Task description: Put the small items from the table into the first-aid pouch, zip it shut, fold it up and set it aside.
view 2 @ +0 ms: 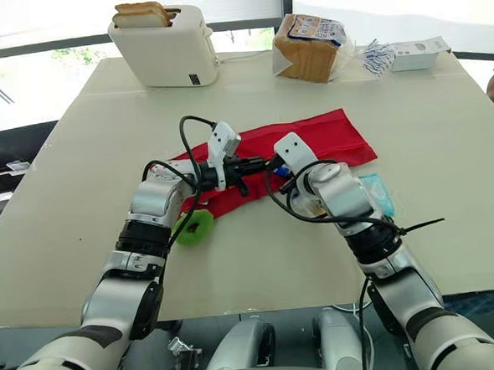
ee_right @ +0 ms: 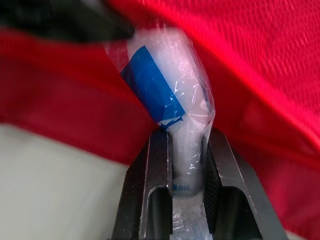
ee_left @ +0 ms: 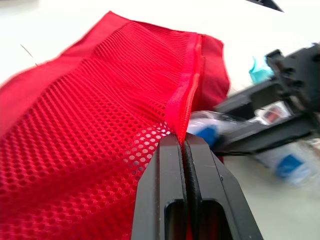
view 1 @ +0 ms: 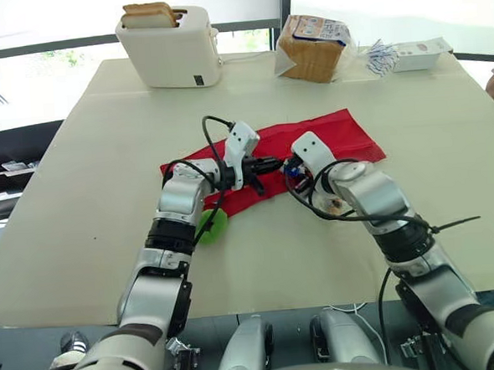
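Left end effector (ee_left: 183, 142): fingers pressed together, pinching the zip edge of the red mesh pouch (view 1: 332, 138). Right end effector (ee_right: 187, 137): pinching a plastic-wrapped white item (ee_right: 160, 85) with a blue label, its far end against the pouch fabric. Both meet at frame centre, near the middle of the pouch's near edge. The pouch lies across the middle of the bench (view 1: 87, 178). Green item (view 2: 193, 228) just beside the left forearm, teal packet (view 2: 375, 192) beside the right. Toaster (view 1: 172, 51) upper left, bread loaf (view 1: 310, 51) top centre, white box (view 1: 419, 54) upper right.
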Available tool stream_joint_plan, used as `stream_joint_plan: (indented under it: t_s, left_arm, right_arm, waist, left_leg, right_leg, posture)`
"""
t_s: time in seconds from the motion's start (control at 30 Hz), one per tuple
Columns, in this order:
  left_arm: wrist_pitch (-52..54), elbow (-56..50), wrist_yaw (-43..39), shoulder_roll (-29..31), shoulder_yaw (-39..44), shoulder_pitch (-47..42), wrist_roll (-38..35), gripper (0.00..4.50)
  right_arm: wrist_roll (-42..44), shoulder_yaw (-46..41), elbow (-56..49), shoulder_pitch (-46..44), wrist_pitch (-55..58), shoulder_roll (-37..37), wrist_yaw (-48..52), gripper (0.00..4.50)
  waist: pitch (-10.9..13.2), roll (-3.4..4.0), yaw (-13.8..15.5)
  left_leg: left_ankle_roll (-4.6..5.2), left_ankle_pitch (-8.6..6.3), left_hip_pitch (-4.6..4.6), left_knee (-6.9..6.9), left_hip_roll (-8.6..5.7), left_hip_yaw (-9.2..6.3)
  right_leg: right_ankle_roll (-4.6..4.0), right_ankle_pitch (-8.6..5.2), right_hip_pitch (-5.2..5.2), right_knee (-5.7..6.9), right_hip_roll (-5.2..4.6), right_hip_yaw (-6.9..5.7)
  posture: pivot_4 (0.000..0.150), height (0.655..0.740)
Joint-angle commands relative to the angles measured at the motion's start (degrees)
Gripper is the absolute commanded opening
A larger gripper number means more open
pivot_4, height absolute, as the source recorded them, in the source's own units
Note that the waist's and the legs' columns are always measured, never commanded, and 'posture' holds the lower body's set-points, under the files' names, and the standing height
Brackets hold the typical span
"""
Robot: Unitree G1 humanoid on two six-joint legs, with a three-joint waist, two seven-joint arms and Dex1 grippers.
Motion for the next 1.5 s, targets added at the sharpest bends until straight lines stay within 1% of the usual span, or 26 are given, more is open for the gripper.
stream_joint_plan:
  t_s: [0.03,0.1,0.17,0.2,0.23,0.3,0.33,0.57,0.7,0.8,0.83,0.87,0.9,0.93,1.0,1.03,1.07,1.3,1.5]
  left_arm:
    - [0.1,-3.7,-0.3,0.0,-0.4,-0.3,-1.2,0.0]
    - [-0.4,-2.7,0.0,-0.1,-0.5,-0.3,-0.8,0.0]
    - [-1.1,-1.5,0.2,-0.2,-0.7,-0.4,-0.3,0.0]
    - [-1.4,-1.1,0.1,-0.2,-0.8,-0.4,-0.2,0.0]
    - [-1.8,-0.5,0.1,-0.2,-0.8,-0.4,0.0,0.0]
    - [-2.6,0.6,0.0,0.0,-0.9,-0.4,0.2,0.0]
    - [-3.0,1.0,-0.1,0.2,-0.9,-0.4,0.2,0.0]
    - [-6.1,4.6,-1.9,2.4,-0.8,-0.2,0.8,0.0]
    - [-7.2,5.7,-3.2,3.7,-0.9,-0.5,0.9,0.0]
    - [-6.1,4.2,-3.4,4.1,-0.9,-0.8,0.5,0.0]
    - [-5.8,3.7,-3.5,4.2,-0.9,-0.8,0.4,0.0]
    - [-5.5,3.3,-3.5,4.3,-0.9,-0.7,0.3,0.0]
    - [-5.2,2.9,-3.5,4.3,-0.9,-0.8,0.2,0.0]
    - [-5.1,2.8,-3.4,4.2,-1.0,-0.9,0.2,0.0]
    - [-4.7,2.3,-3.4,4.1,-1.0,-0.9,0.1,0.0]
    - [-4.3,1.7,-3.3,4.1,-1.1,-0.8,0.0,0.0]
    - [-3.8,0.9,-3.3,4.1,-1.1,-0.7,-0.1,0.0]
    - [-0.2,-3.6,-2.9,4.1,-1.3,0.1,-0.7,0.0]
    - [1.6,-6.1,-2.4,4.4,-1.9,1.1,-0.4,0.0]
  right_arm:
    - [1.2,-0.7,2.8,-2.1,-2.4,4.5,-1.6,0.21]
    - [3.3,-2.1,4.8,-2.8,-3.8,6.7,-0.3,0.21]
    - [4.5,-3.4,6.3,-3.0,-4.8,8.1,0.1,1.23]
    - [4.9,-3.7,6.5,-3.0,-5.2,8.2,0.3,1.53]
    - [5.5,-4.4,6.5,-3.0,-5.4,8.1,0.7,2.01]
    - [7.1,-6.0,5.1,-3.0,-5.0,7.0,1.9,3.22]
    - [7.8,-6.5,4.1,-2.8,-4.5,6.2,2.6,3.41]
    - [12.5,-6.7,-4.7,1.9,-1.7,-2.8,8.2,3.41]
    - [13.2,-6.4,-5.2,3.4,-2.5,-3.6,7.7,3.41]
    - [13.4,-5.8,-4.4,4.0,-3.6,-2.5,7.1,3.41]
    - [13.3,-5.7,-4.1,4.1,-4.1,-2.0,6.7,2.9]
    - [13.2,-5.5,-3.8,4.1,-4.5,-1.6,6.4,2.73]
    - [12.9,-5.3,-3.2,4.2,-5.8,-1.0,6.0,2.26]
    - [12.6,-5.1,-2.7,4.3,-6.7,-0.6,5.7,1.67]
    - [12.3,-4.4,-2.0,4.3,-8.2,-0.2,5.4,0.66]
    - [12.2,-4.0,-1.7,4.3,-9.0,0.0,5.2,0.25]
    - [12.1,-3.7,-1.4,4.3,-9.6,0.4,5.1,0.11]
    - [11.2,-0.8,2.0,3.9,-17.0,3.4,5.2,0.11]
    - [8.6,-0.4,9.2,2.1,-26.6,6.0,4.0,0.11]
  waist:
    - [0.0,0.01,-0.4]
    - [0.0,0.03,-0.7]
    - [0.0,0.03,-0.7]
    - [0.0,0.03,-0.7]
    - [0.0,0.03,-0.7]
    - [0.0,0.03,-0.7]
    - [0.0,0.03,-0.7]
    - [0.0,0.04,-0.7]
    - [0.0,0.05,-1.0]
    - [0.0,0.05,-1.0]
    - [0.0,0.05,-1.0]
    - [0.0,0.05,-1.0]
    - [0.0,0.05,-0.9]
    - [0.0,0.05,-0.9]
    - [0.0,0.06,-0.8]
    - [0.0,0.06,-0.8]
    - [0.0,0.06,-0.8]
    - [0.0,0.06,-0.9]
    - [0.0,0.06,-0.9]
  left_leg:
    - [0.0,0.0,0.0,-0.01,0.0,0.0]
    - [0.0,0.0,0.01,-0.05,0.0,-0.01]
    - [0.0,0.0,0.02,-0.05,0.0,-0.02]
    - [0.0,0.0,0.01,-0.05,0.0,-0.03]
    - [-0.01,0.0,0.01,-0.05,0.0,-0.03]
    - [0.0,0.0,0.0,-0.05,-0.01,-0.04]
    - [0.0,0.0,0.01,-0.05,-0.01,-0.04]
    - [0.0,0.0,0.0,-0.06,-0.01,-0.04]
    - [0.0,0.0,0.02,-0.1,-0.01,-0.04]
    - [0.0,0.0,0.01,-0.13,0.0,-0.01]
    - [0.0,0.0,0.01,-0.13,0.0,-0.01]
    - [0.0,0.0,0.01,-0.12,0.0,0.0]
    - [0.0,0.0,0.01,-0.12,0.0,0.0]
    - [0.0,0.0,0.01,-0.12,0.0,0.0]
    - [0.0,0.0,0.01,-0.11,-0.01,0.0]
    - [0.0,0.0,0.0,-0.1,-0.01,0.0]
    - [0.0,0.0,0.0,-0.1,-0.01,0.0]
    - [0.0,0.0,0.0,-0.1,-0.01,0.0]
    - [-0.01,0.0,0.0,-0.1,-0.01,0.0]
  right_leg:
    - [0.0,0.0,0.0,0.0,0.0,0.0]
    - [0.0,0.0,0.0,-0.01,0.0,-0.01]
    - [0.0,0.0,-0.01,-0.02,0.01,-0.02]
    - [0.0,0.0,0.0,-0.02,0.01,-0.03]
    - [0.0,0.0,0.0,-0.03,0.0,-0.03]
    - [0.0,0.0,0.0,-0.03,0.0,-0.04]
    - [0.0,0.0,0.0,-0.03,0.0,-0.04]
    - [0.0,0.0,0.0,-0.04,0.0,-0.03]
    - [0.0,0.0,-0.01,-0.03,0.0,0.0]
    - [0.0,0.0,-0.06,-0.01,0.01,0.03]
    - [0.0,0.0,-0.06,-0.01,0.01,0.03]
    - [0.0,0.0,-0.06,-0.02,0.01,0.04]
    - [0.0,0.0,-0.06,-0.01,0.01,0.05]
    - [0.0,0.0,-0.06,-0.01,0.01,0.04]
    - [0.0,0.0,-0.06,-0.02,0.01,0.04]
    - [0.0,0.0,-0.06,-0.02,0.01,0.04]
    - [0.0,0.0,-0.06,-0.02,0.01,0.04]
    - [0.0,0.0,-0.06,-0.02,0.01,0.04]
    - [0.0,0.0,-0.06,-0.02,0.01,0.03]
  posture:
    - [0.15,0.74]
    - [0.15,0.74]
    - [0.15,0.74]
    - [0.15,0.74]
    - [0.15,0.74]
    - [0.15,0.74]
    - [0.15,0.74]
    - [0.15,0.74]
    - [0.15,0.74]
    - [0.15,0.74]
    - [0.15,0.74]
    - [0.15,0.74]
    - [0.15,0.74]
    - [0.15,0.74]
    - [0.15,0.74]
    - [0.15,0.74]
    - [0.15,0.74]
    - [0.15,0.74]
    - [0.15,0.74]
